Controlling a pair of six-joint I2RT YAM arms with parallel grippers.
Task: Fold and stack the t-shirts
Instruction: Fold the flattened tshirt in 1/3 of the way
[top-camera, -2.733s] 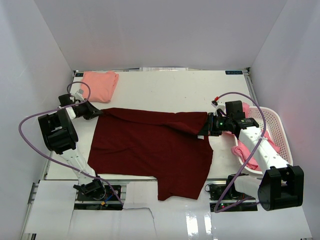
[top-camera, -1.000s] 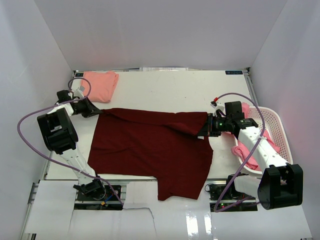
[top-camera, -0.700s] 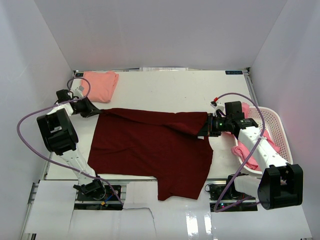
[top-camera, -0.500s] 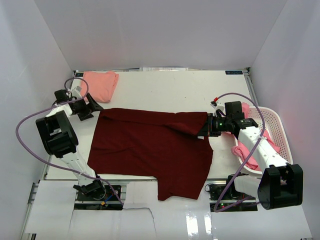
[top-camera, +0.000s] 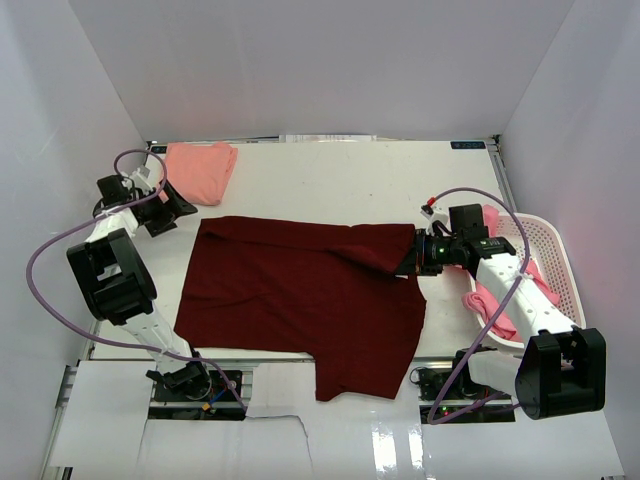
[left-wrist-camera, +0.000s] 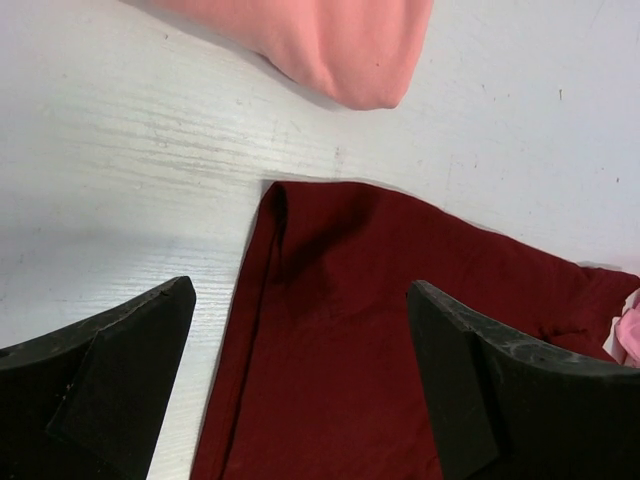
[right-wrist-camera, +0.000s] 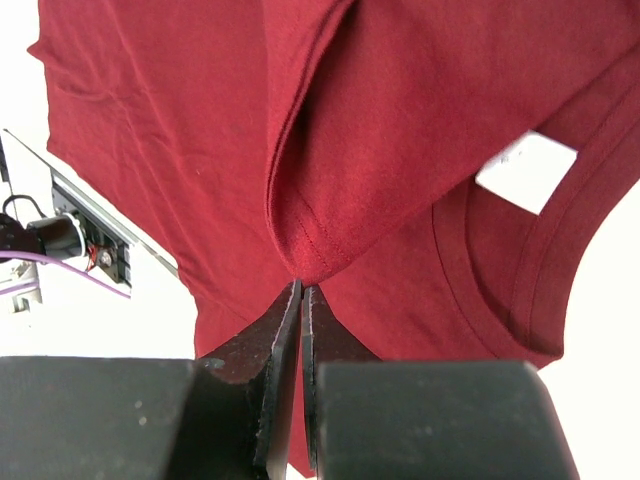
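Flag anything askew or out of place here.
The maroon t-shirt lies crooked. One flap runs past the table's near edge, and the end pinched in the right gripper is folded over on itself.

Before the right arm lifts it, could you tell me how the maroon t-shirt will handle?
Probably floppy: the maroon t-shirt folds and sags where the right fingers pinch its hem. Likely light, since one pinch lifts its fold. Pushed, it would probably bunch, as its creases suggest.
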